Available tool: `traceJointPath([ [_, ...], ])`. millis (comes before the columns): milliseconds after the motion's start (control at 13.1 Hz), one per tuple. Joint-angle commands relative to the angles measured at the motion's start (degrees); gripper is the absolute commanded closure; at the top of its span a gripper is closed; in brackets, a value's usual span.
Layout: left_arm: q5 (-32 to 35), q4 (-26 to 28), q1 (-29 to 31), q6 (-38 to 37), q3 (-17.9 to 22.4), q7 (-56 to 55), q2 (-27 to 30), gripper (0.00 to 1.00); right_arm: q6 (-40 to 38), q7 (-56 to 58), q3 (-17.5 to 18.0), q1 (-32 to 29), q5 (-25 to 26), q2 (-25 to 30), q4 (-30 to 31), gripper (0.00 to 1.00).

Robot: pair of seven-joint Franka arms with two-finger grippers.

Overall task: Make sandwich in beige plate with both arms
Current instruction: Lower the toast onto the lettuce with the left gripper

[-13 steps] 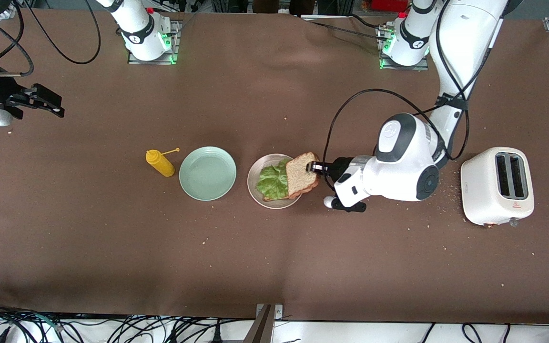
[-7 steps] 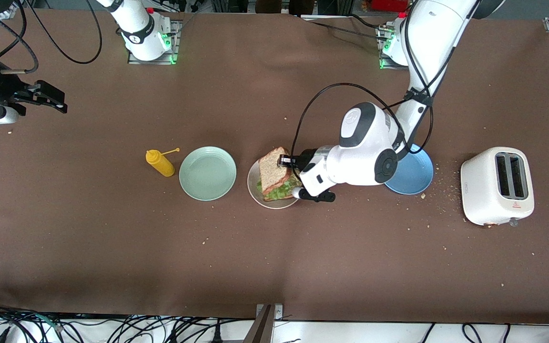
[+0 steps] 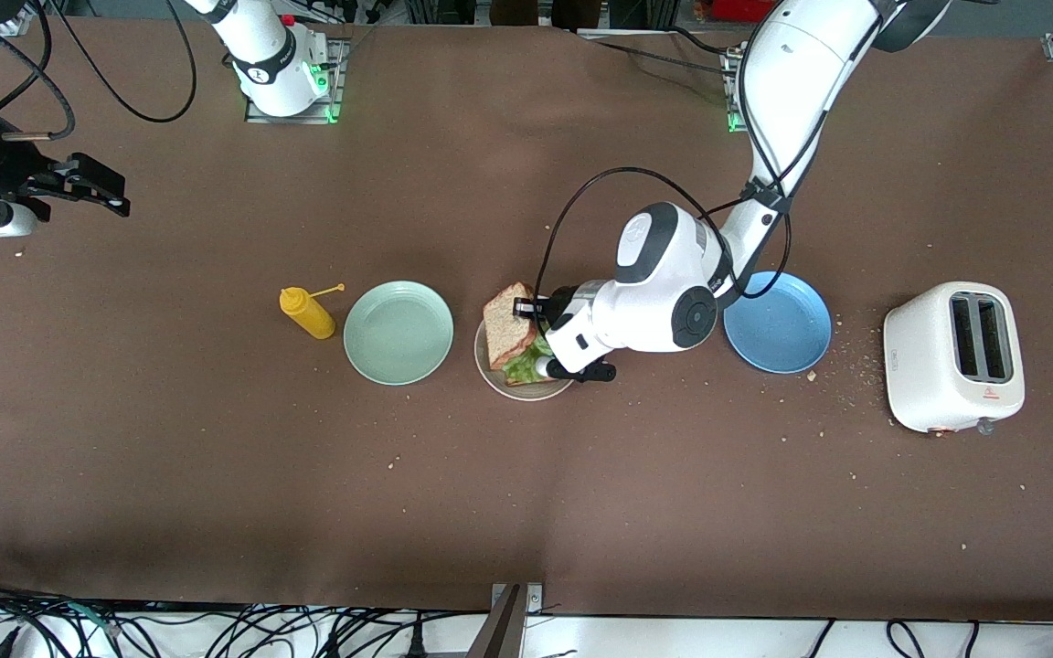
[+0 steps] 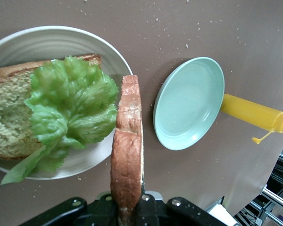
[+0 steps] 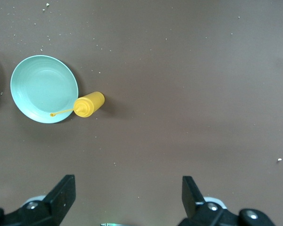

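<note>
Left end effector: over the beige plate, pinching the top bread slice by its edge; fingers clamped on the crust, seen in the left wrist view.
Top bread slice: held in the air, tilted up on edge over the plate, not lying flat; left wrist view shows it edge-on, standing beside the lettuce.
Lettuce: ruffled green leaf lying on the bottom bread slice, spilling past the slice onto the plate; partly visible in the front view under the held slice.
Bottom bread slice: flat in the beige plate, mostly covered by the lettuce.
Sandwich state: not closed, top slice not resting on the lettuce.
Beige plate position: mid bench, between the mint-green plate and the blue plate.
Right end effector: up at the right arm's end of the bench, spread wide, holding nothing; both fingers well apart in the right wrist view; this arm waits.
Mint-green plate: holds nothing, just beside the beige plate; also seen in the right wrist view.
Mustard bottle: yellow, lying just beside the mint-green plate toward the right arm's end; visible in both wrist views.
Blue plate: holds nothing, partly hidden by the left arm.
Toaster: white, two slots, at the left arm's end of the bench.
Bench: brown cover, crumbs scattered, thickest near the toaster.
</note>
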State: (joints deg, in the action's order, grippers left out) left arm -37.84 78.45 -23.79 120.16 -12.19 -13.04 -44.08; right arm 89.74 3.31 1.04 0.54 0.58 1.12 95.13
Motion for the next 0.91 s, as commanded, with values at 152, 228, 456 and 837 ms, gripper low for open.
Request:
traceJointPath([
  [152,-0.92,0.03,-0.38,0.87,0.94,-0.68,-2.32,0.26,-0.62,0.47,0.72,-1.15,0.22,0.47,-0.03,0.0],
  [228,-0.83,0.12,-0.29,0.87,1.55,-0.68,-2.76,0.0,-0.54,0.47,0.72,-1.15,0.22,0.47,-0.03,0.0],
  [456,1.79,1.7,-0.29,0.78,5.07,-0.76,-3.03,0.0,-0.53,0.47,0.72,-1.15,0.22,0.47,-0.03,0.0],
  [837,7.32,1.79,3.4,-0.71,11.12,-1.11,-1.36,0.0,-0.1,0.47,0.81,-1.06,0.3,0.38,-0.12,0.0],
])
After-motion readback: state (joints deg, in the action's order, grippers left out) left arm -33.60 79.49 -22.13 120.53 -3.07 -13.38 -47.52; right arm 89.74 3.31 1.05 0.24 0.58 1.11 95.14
